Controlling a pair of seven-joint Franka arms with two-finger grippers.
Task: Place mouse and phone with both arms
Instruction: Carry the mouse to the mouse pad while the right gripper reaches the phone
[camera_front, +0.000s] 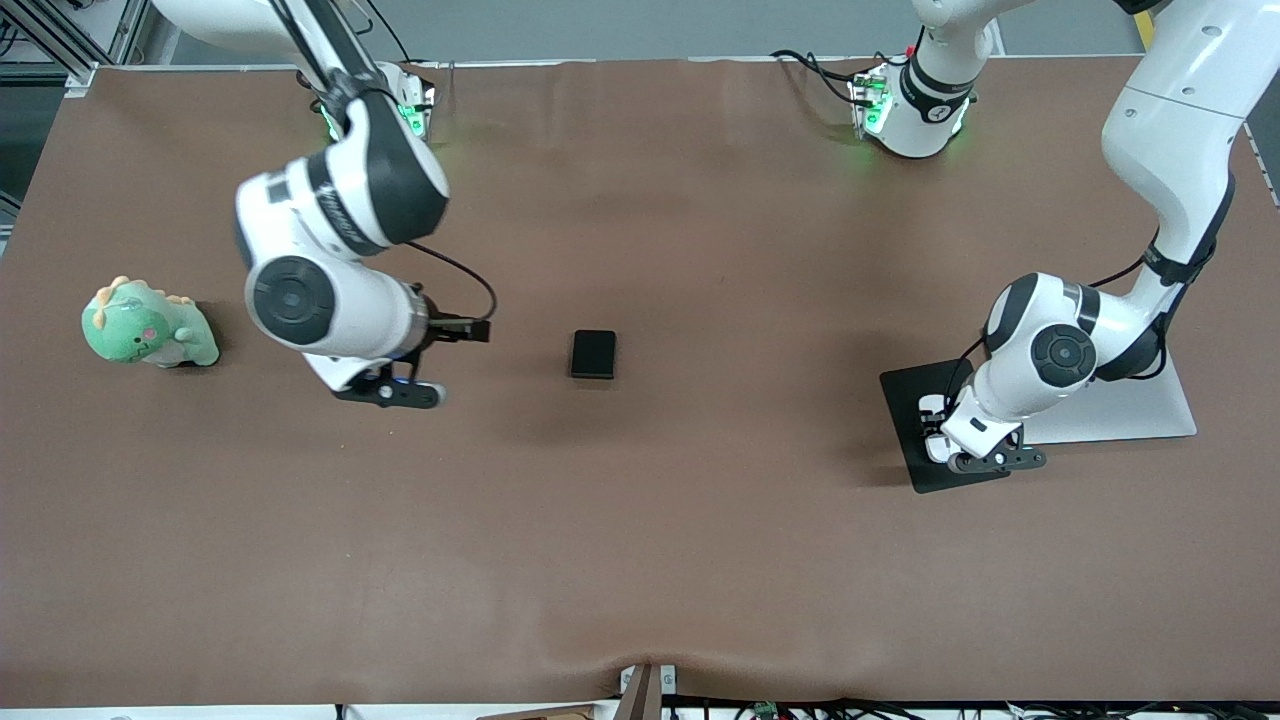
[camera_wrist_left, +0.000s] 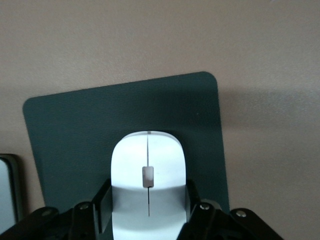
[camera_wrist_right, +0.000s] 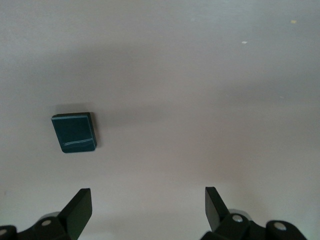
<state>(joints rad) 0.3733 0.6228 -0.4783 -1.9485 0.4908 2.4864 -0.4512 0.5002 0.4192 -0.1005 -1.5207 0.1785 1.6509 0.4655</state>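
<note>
From the front, the left gripper (camera_front: 985, 450) is sitting low over the black mouse pad (camera_front: 905, 400) beside a grey slab (camera_front: 1120, 415), while the right gripper (camera_front: 395, 392) is hanging between the green plush toy (camera_front: 145, 325) and the phone (camera_front: 593, 354), which is lying alone on open brown surface (camera_front: 640, 550). The left wrist view is showing the fingers (camera_wrist_left: 102, 202) closing against the mouse (camera_wrist_left: 148, 175) well inside the pad's edges, apparently for setting it down. The right wrist view is showing wide-open, empty jaws, the phone (camera_wrist_right: 74, 132) lying ahead with free room all round.

Two white arms (camera_front: 340, 270) w/ black joint bands, black cables, green-lit bases (camera_front: 880, 105), black hands (camera_front: 390, 392).
</note>
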